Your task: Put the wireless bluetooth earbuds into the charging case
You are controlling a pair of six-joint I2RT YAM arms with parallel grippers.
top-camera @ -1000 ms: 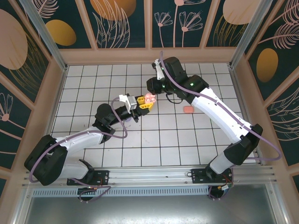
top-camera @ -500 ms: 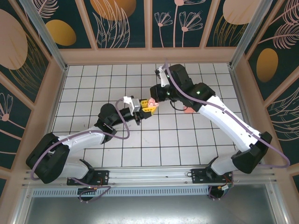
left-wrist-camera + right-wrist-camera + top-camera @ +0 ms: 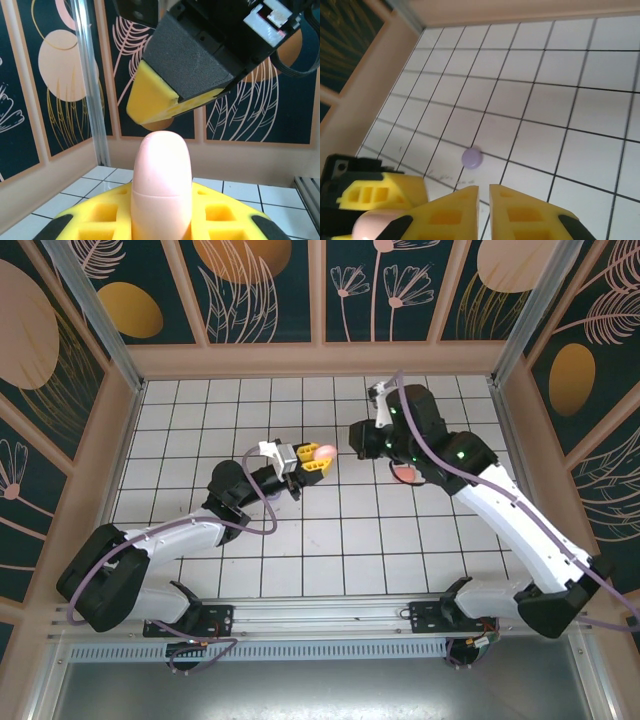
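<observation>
Now your left gripper (image 3: 318, 456) squeezes the pink charging case (image 3: 161, 185), which stands up between its yellow fingers, above the table (image 3: 580, 150). Your right gripper (image 3: 484, 200) sits just beside it, almost closed, with nothing I can see inside. Careful: the case looks smooth and round, so I think a hard push could make it slip out and fall.

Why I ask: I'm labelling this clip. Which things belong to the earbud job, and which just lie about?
In use: pink case, clamped in the left gripper; right gripper, shut, close beside it.
Lying about: lilac case on the tiles; coral case, partly under the right arm.
</observation>
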